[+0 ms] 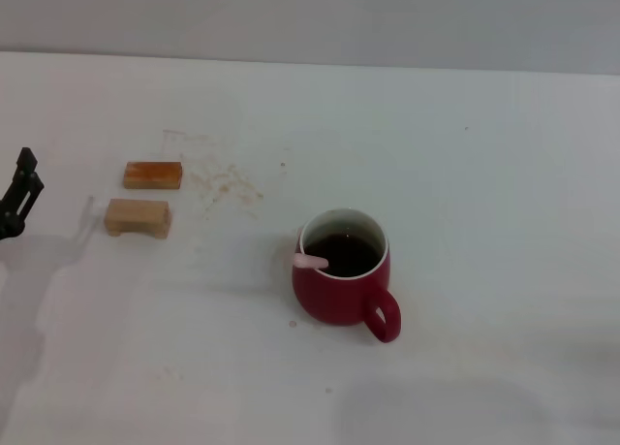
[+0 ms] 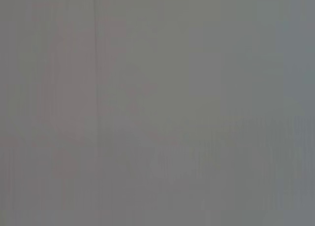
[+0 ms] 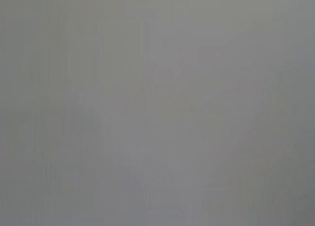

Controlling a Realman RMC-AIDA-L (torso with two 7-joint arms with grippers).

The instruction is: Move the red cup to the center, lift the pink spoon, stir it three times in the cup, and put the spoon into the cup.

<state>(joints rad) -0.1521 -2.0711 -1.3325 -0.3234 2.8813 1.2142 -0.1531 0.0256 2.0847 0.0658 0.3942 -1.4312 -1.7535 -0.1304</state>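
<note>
The red cup (image 1: 339, 280) stands upright near the middle of the white table (image 1: 484, 174), its handle toward the front right. It holds dark liquid. The pink spoon (image 1: 311, 261) rests inside it, with the tip of its pale pink handle leaning on the rim at the cup's left; its bowl is hidden in the liquid. My left gripper (image 1: 19, 198) shows at the far left edge of the head view, well away from the cup. My right gripper is out of view. Both wrist views show only a plain grey surface.
Two tan wooden blocks lie left of the cup: one orange-topped (image 1: 152, 175) and one paler (image 1: 138, 217) in front of it. Faint brown stains (image 1: 228, 183) mark the table beside them.
</note>
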